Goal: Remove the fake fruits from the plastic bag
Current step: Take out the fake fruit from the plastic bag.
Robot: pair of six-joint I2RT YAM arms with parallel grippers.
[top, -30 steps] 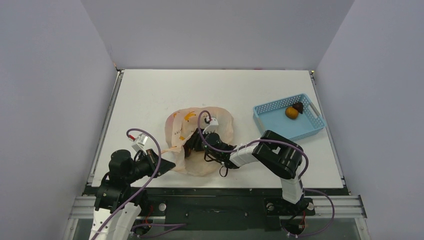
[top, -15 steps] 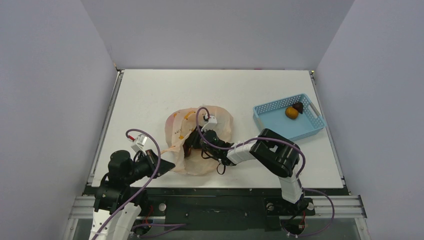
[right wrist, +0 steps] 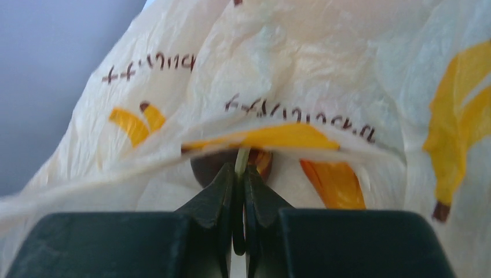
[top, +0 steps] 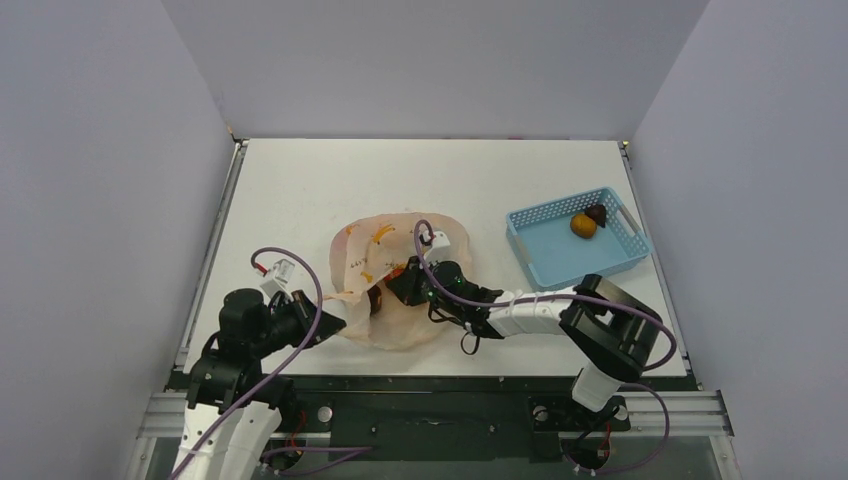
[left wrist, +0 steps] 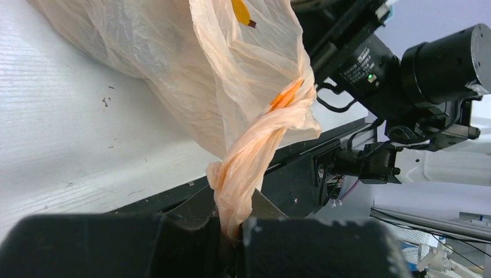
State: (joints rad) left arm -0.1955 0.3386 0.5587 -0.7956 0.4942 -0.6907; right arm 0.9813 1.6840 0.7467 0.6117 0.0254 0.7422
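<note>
One fruit (right wrist: 204, 164) half-hidden by plastic bag (right wrist: 301, 69).

Crinkly peach-orange banana-printed plastic bag (top: 365, 250) lying crumpled on tabletop (top: 300, 190), orange fruit (top: 583, 225) and maroon fruit (top: 597, 212) sitting touching in blue basket (top: 540, 260)

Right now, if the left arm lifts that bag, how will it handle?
Probably floppy: the bag is thin crinkled film, its handle twisted ropelike in the left jaws. Likely sags around the dark fruit inside. Film this thin could tear if yanked.
</note>
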